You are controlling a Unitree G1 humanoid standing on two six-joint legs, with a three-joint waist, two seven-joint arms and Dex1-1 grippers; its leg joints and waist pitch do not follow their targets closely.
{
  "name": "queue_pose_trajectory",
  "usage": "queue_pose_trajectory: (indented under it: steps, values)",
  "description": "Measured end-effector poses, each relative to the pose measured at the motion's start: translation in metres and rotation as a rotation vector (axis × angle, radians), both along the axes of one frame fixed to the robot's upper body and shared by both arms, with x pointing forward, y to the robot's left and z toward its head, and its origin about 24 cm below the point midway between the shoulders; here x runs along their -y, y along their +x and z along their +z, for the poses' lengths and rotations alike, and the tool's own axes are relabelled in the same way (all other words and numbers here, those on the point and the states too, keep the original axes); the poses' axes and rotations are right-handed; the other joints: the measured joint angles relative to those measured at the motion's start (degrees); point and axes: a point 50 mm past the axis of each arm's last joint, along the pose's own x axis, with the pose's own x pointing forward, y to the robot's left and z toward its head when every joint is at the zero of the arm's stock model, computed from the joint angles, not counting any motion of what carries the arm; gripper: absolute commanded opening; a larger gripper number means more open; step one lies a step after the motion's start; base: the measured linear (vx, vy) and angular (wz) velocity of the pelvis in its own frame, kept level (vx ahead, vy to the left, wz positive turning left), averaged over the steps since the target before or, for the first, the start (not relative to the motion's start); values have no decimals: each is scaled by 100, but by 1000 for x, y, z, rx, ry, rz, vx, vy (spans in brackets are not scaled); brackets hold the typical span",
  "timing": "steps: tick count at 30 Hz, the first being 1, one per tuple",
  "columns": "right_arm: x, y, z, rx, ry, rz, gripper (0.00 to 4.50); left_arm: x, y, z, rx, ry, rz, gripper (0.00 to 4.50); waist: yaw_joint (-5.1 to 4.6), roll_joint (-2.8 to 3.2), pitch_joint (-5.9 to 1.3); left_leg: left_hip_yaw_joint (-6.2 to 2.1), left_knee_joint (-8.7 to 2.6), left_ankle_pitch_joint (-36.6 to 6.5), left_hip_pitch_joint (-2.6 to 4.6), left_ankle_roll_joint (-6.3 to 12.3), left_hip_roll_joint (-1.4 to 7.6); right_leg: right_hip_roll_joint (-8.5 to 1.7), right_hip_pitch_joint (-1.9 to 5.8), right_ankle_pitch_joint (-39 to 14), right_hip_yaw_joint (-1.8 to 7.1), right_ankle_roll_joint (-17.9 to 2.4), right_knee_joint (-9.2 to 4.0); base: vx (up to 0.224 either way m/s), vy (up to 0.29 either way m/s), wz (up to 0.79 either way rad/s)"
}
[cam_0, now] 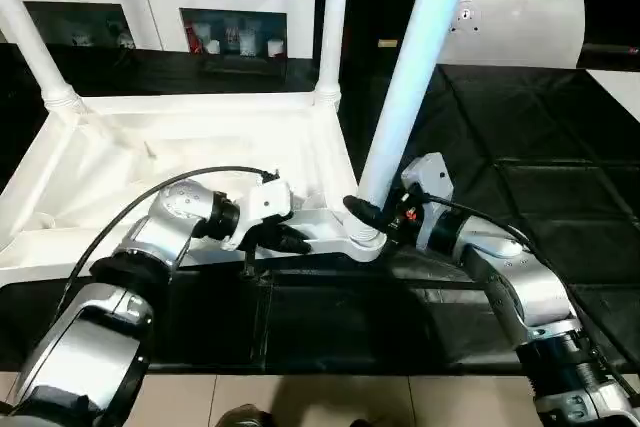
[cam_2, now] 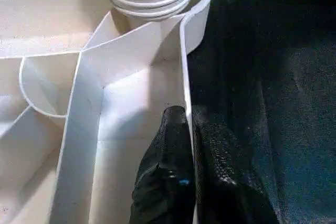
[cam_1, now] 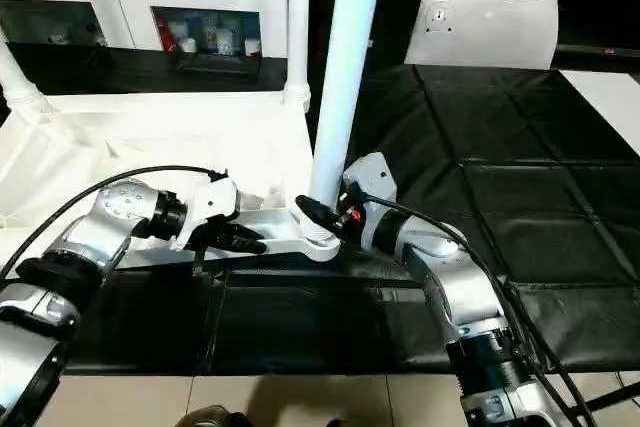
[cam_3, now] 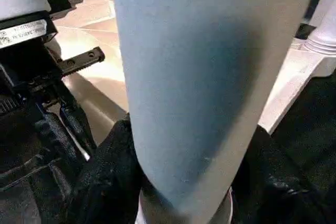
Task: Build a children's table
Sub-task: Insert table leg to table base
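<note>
The white tabletop (cam_0: 200, 147) lies upside down on a black mat, its ribbed underside facing up. Two white legs stand in its far corner sockets, one (cam_0: 333, 17) on the right and one (cam_0: 30, 42) on the left. A third leg (cam_0: 410, 77) rises tilted from the near right corner socket (cam_0: 362, 244). My right gripper (cam_0: 372, 219) is shut around that leg just above its ribbed base, the black fingers (cam_3: 105, 166) wrapping it. My left gripper (cam_0: 290, 239) is shut on the tabletop's near rim (cam_2: 185, 66), one finger on each side of the wall.
A white cabinet (cam_0: 150, 7) with dark compartments stands behind the tabletop. A white pillow-like slab (cam_0: 520, 27) leans at the back right. The black mat (cam_0: 520, 147) spreads to the right, and tiled floor (cam_0: 300, 397) shows along the near edge.
</note>
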Motion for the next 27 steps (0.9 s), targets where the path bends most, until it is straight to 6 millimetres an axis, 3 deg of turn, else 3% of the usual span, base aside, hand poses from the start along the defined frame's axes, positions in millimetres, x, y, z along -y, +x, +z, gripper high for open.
queue_pose_trajectory:
  steps: [8,14,27]
  values:
    - [4,-10,-4,-15,-16,17,190,-1,-2,-1,-5,0,-1,0,0,7,-4,0,-3,0,23,-1,0,0,19,-13,1,22,-1,0,0,0]
    - [4,-11,-5,-28,-14,17,190,-1,-4,-4,-21,1,1,0,-8,11,-2,0,-22,-2,75,-2,-1,0,74,-17,0,29,-33,0,0,0]
    - [7,-4,-15,-133,172,-57,190,-2,-6,-3,-12,11,3,0,-23,11,-3,0,-31,-2,79,-2,-3,1,77,-16,0,26,-37,0,0,0]
